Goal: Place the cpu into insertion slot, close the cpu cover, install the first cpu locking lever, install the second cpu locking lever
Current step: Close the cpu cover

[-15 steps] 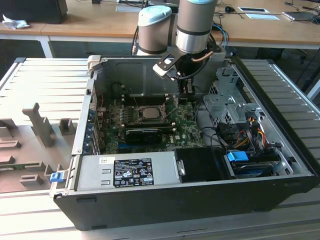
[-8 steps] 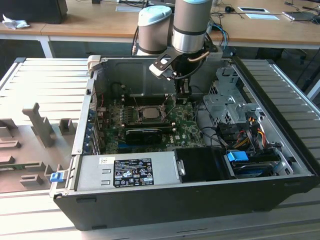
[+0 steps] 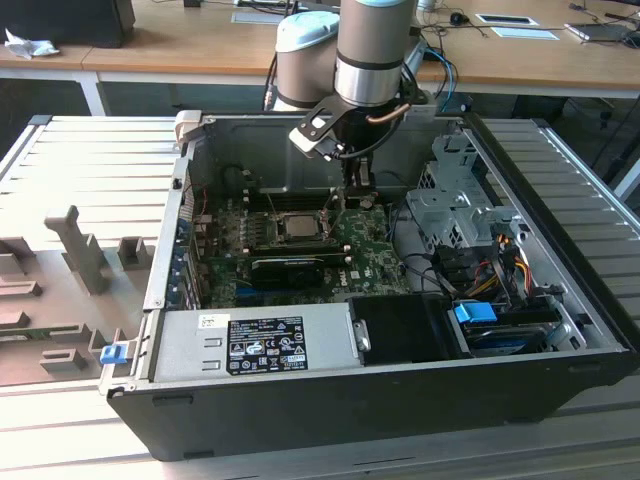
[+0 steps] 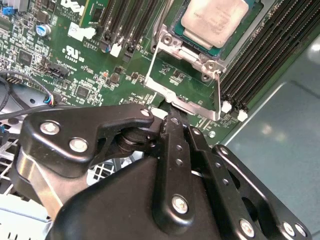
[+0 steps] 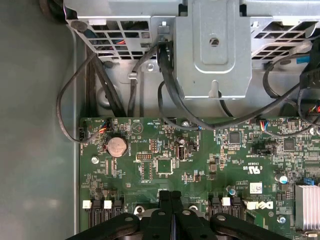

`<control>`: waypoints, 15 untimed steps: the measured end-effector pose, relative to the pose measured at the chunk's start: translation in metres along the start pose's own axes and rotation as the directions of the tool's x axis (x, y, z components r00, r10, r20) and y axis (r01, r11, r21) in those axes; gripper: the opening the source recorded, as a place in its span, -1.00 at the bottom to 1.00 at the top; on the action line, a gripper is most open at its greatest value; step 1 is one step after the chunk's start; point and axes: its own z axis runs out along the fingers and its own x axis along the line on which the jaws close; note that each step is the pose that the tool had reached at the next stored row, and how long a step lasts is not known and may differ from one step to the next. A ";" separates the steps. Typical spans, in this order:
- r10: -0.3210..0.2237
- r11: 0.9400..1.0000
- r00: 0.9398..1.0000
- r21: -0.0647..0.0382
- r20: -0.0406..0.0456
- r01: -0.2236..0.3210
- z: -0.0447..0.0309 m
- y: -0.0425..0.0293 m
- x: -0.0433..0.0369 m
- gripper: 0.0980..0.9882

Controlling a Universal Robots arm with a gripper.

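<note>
Jaws, pressed together, tip against the cpu cover [image 4: 195, 106].

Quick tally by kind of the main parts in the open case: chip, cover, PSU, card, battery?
cpu: 1
cpu cover: 1
power supply: 1
long black card: 1
coin battery: 1
Total: 5

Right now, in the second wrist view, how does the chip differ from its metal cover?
The chip is a solid square with a pale metal top; the cover is a thin silvery frame around a square window. The chip lies seated in its socket; the cover stands open, off the chip, with green board showing through its window. Both are square in outline and silvery.
</note>
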 end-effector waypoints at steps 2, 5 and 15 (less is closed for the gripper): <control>0.000 1.000 1.000 0.000 0.000 0.000 0.0000 -0.0011 0.0000 -0.98; 0.000 1.000 1.000 0.000 0.000 0.000 -0.0001 -0.0017 0.0000 -0.98; 0.000 1.000 1.000 0.000 0.000 0.000 -0.0001 -0.0042 -0.0001 -0.98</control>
